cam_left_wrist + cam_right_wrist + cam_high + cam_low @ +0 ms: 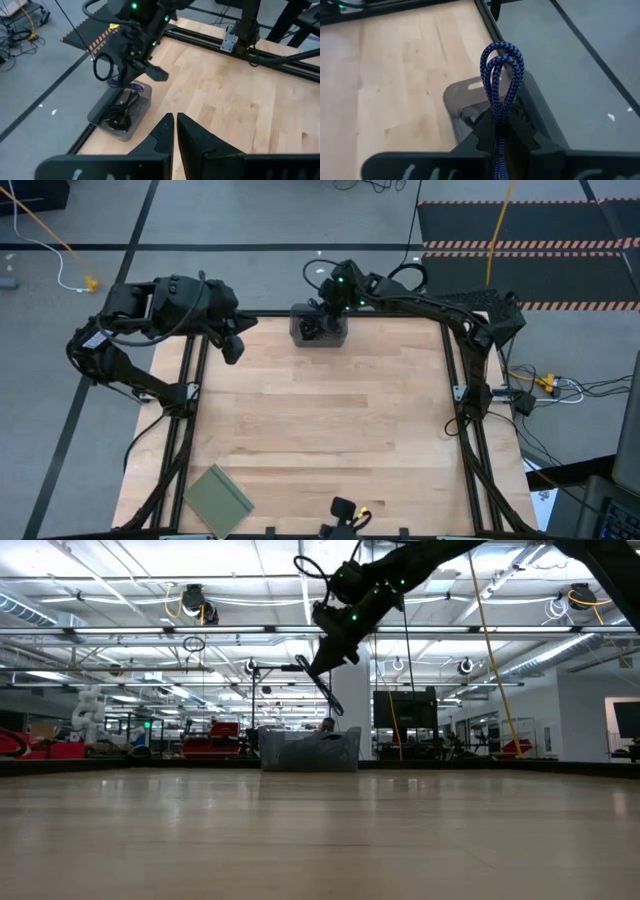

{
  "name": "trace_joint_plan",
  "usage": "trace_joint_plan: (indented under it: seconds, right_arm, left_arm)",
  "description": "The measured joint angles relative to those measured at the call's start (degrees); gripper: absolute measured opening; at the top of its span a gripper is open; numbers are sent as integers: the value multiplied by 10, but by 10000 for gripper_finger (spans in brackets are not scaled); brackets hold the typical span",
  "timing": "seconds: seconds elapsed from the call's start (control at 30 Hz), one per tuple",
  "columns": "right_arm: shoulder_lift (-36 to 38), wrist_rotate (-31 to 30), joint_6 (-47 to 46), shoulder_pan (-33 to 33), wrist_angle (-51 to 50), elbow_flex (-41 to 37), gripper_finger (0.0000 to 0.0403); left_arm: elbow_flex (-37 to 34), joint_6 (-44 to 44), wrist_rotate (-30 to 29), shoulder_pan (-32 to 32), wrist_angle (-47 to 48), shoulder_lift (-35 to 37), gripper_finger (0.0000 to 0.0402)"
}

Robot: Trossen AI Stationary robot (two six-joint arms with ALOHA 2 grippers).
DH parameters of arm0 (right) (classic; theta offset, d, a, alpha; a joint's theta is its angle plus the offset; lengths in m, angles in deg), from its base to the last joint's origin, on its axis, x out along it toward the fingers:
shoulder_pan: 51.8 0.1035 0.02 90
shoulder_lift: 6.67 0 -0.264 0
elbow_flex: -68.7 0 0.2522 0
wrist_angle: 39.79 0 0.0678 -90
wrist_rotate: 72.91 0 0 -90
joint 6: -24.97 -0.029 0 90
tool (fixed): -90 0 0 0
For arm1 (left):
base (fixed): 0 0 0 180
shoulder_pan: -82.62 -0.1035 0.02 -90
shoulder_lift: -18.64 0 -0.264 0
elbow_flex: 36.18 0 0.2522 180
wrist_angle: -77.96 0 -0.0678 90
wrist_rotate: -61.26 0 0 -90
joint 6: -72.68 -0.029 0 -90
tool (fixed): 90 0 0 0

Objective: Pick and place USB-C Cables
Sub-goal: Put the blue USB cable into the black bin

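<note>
The purple-blue USB-C cable is a folded strand, shut in my right gripper above the dark grey tray at the middle of the table's far edge. Two black cables lie coiled inside the tray. In the low view the right gripper hangs over the tray. My left gripper is shut and holds nothing. It waits over the table's far left corner. My right gripper pinches the folded purple-blue cable between its two fingers, which lie along the strands. The looped fold end sticks out past the fingertips. The fingers slant down toward the tray. The cable is lifted clear, and a dark strand trails below the gripper.
A flat green pad lies at the table's near left corner. A small black device sits at the middle of the near edge. Dark frame rails run along the table's left and right sides. Bare wood spreads between them.
</note>
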Motion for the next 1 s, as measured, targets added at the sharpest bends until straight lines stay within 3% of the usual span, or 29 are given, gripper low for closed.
trace_joint_plan:
  seconds: [0.87, 1.0]
  right_arm:
    - [-17, -8, -1, -9, 151, -174, 14]
    - [-17, -15, -4, -8, 155, -182, 31]
  left_arm:
    - [0, -4, 0, 0, -3, -23, 26]
    - [0, -3, 0, 0, -3, -21, 26]
